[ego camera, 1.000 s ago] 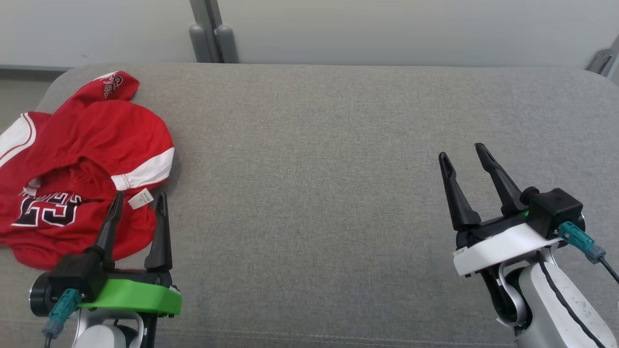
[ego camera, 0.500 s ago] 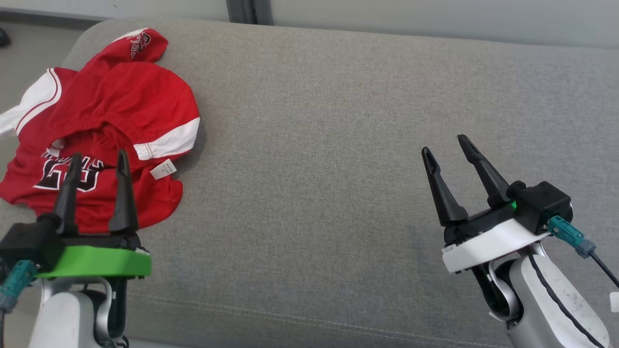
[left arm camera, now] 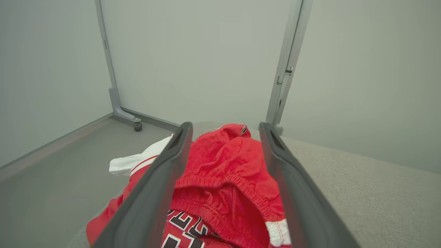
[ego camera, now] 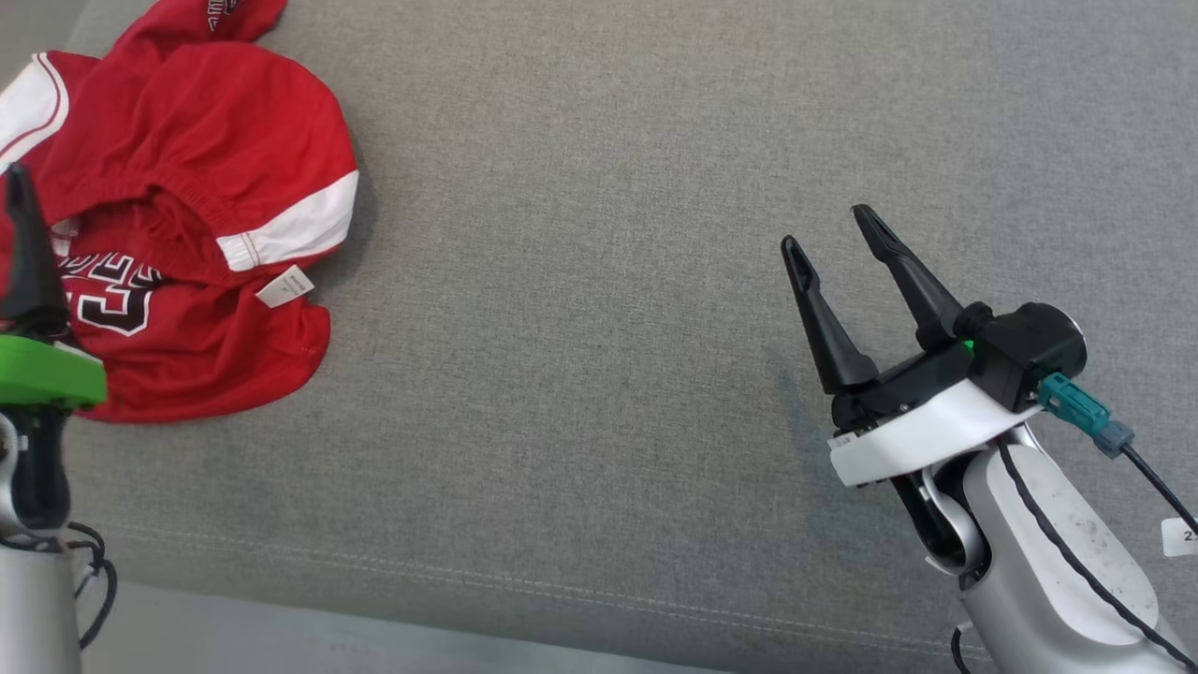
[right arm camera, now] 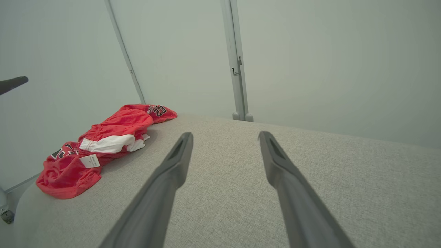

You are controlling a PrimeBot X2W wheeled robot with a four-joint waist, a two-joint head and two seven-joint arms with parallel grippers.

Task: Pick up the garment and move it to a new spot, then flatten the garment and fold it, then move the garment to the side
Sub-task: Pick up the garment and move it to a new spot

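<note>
Garment (ego camera: 187, 140) crumpled at far-left corner of bench (ego camera: 599, 421). My left pincer (left arm camera: 224, 126) spread wide, moving well above table, not yet lined up for pickup. My right pincer (ego camera: 825, 227) open, empty, over bare right side, out of way.

The head view looks steeply down on the grey fabric tabletop (ego camera: 599, 187). Both wrist views skim low across it, sharing the crumpled red-and-white garment (left arm camera: 224, 165).
</note>
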